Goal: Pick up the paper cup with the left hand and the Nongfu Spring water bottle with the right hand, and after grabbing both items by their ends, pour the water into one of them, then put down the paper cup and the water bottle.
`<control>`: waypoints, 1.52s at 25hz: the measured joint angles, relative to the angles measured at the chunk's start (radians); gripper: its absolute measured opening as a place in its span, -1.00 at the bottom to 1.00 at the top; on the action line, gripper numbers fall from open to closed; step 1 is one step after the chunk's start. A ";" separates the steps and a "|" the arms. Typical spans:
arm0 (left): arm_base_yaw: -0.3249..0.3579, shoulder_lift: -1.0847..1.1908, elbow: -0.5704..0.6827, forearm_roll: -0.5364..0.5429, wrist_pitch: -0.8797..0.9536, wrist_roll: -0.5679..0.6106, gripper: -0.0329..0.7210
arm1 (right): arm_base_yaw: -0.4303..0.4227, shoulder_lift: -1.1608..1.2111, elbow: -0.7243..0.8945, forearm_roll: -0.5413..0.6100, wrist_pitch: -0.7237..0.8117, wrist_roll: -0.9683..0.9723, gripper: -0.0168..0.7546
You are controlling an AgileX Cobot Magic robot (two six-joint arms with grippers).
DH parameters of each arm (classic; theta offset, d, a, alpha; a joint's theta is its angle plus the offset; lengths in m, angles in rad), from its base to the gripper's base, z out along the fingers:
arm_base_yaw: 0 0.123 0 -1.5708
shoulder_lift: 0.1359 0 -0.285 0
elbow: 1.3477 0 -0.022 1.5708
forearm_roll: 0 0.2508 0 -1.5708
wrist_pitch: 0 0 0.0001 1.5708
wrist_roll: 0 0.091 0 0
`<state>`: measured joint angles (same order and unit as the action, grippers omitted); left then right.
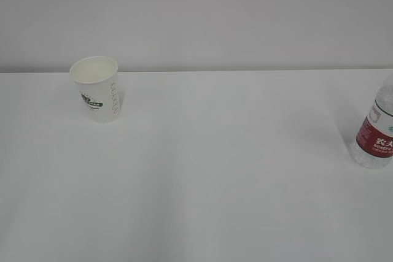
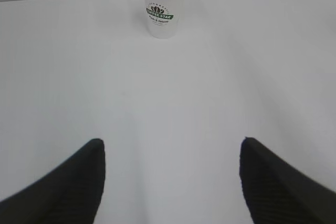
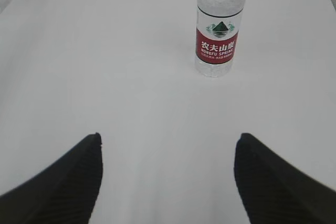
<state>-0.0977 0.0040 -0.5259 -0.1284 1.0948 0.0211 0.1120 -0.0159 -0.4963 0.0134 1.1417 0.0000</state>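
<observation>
Step in hand: the approach, by my judgement. Nothing is lifted yet; both items stand on the white table [image 1: 202, 176], untouched.
Left gripper [image 2: 170, 182]: released, jaws spread wide, nothing between them. Only the two dark fingertips [image 2: 79, 182] show at the bottom of my left wrist view.
Right gripper [image 3: 168, 182]: released likewise, jaws wide apart and empty, fingertips [image 3: 273, 182] low in the right wrist view.
Paper cup [image 2: 164, 3]: upright, mouth up, well ahead of my left gripper and roughly in line with the gap between the jaws. In the exterior view the cup [image 1: 96, 88] sits far left, near the back edge of the table.
Water bottle [image 3: 219, 24]: upright, red label facing me, well ahead of my right gripper and somewhat right of its centre line. In the exterior view the bottle [image 1: 376, 133] stands at the far right.
Next move, as I judge it: carry each arm forward until the jaws straddle its item, the right one shifting rightward first, then close.
Cut off: the bottle's top lies outside every view, so I cannot tell whether a cap is on.
Hard to make out: the water level, and the cup's inside.
Not in view: either arm in the exterior view.
</observation>
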 joint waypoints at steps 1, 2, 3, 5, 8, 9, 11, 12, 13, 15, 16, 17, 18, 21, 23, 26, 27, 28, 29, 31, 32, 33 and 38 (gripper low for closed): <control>0.000 0.000 0.000 0.000 0.000 0.000 0.62 | 0.000 0.000 0.000 0.000 0.000 0.000 0.57; 0.000 0.000 0.000 0.000 0.000 0.000 0.62 | 0.000 0.000 0.000 0.000 0.000 0.000 0.57; 0.000 0.000 0.000 0.000 0.000 0.000 0.62 | 0.000 0.000 0.000 0.000 0.000 -0.008 0.57; 0.000 0.000 0.000 0.000 -0.004 0.000 0.62 | 0.000 0.000 -0.008 0.000 -0.010 -0.020 0.57; 0.000 0.004 0.000 0.000 -0.006 0.000 0.62 | 0.000 0.000 -0.018 0.000 -0.050 -0.031 0.57; 0.000 0.008 0.000 0.000 -0.006 0.000 0.62 | 0.000 0.000 -0.019 0.000 -0.058 -0.033 0.57; 0.000 0.031 -0.002 0.000 -0.010 0.000 0.62 | 0.000 0.000 -0.020 0.000 -0.068 -0.037 0.57; 0.000 0.045 -0.004 0.000 -0.021 0.000 0.62 | 0.000 0.000 -0.020 0.000 -0.068 -0.037 0.57; 0.000 0.063 -0.006 0.000 -0.033 0.000 0.62 | 0.000 0.000 -0.020 0.000 -0.070 -0.037 0.57; 0.000 0.098 -0.013 0.000 -0.068 0.000 0.62 | 0.000 0.009 -0.020 0.000 -0.084 -0.037 0.57; 0.000 0.113 -0.015 0.000 -0.089 0.000 0.62 | 0.000 0.023 -0.020 0.002 -0.092 -0.037 0.57; 0.000 0.130 -0.015 0.000 -0.110 0.000 0.62 | 0.000 0.034 -0.020 0.006 -0.105 -0.037 0.57; 0.000 0.147 -0.015 0.000 -0.135 0.000 0.62 | 0.000 0.050 -0.020 0.010 -0.116 -0.037 0.57; 0.000 0.191 -0.015 0.007 -0.202 0.000 0.62 | 0.000 0.096 -0.020 0.022 -0.162 -0.037 0.57; 0.000 0.215 -0.015 0.021 -0.241 0.000 0.62 | 0.000 0.126 -0.020 0.024 -0.198 -0.037 0.57; 0.000 0.239 -0.015 0.037 -0.290 0.000 0.62 | 0.000 0.165 -0.020 0.024 -0.251 -0.037 0.57; 0.000 0.243 -0.015 0.038 -0.304 0.000 0.61 | 0.000 0.178 -0.020 0.024 -0.268 -0.037 0.57; 0.000 0.247 -0.015 0.043 -0.322 0.000 0.61 | 0.000 0.190 -0.020 0.024 -0.282 -0.037 0.57; 0.000 0.253 -0.015 0.045 -0.338 0.000 0.60 | 0.000 0.203 -0.020 0.024 -0.298 -0.037 0.57; 0.000 0.264 -0.015 0.050 -0.361 0.000 0.57 | 0.000 0.229 -0.020 0.024 -0.329 -0.037 0.57; 0.000 0.272 -0.015 0.054 -0.372 0.000 0.56 | 0.000 0.243 -0.020 0.024 -0.342 -0.037 0.57; 0.000 0.281 -0.015 0.057 -0.376 0.000 0.55 | 0.000 0.257 -0.020 0.024 -0.356 -0.037 0.57; 0.000 0.328 -0.015 0.072 -0.431 0.000 0.54 | 0.000 0.318 -0.020 0.024 -0.447 -0.039 0.57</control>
<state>-0.0977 0.3317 -0.5411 -0.0562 0.6635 0.0211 0.1120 0.3019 -0.5164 0.0372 0.6947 -0.0392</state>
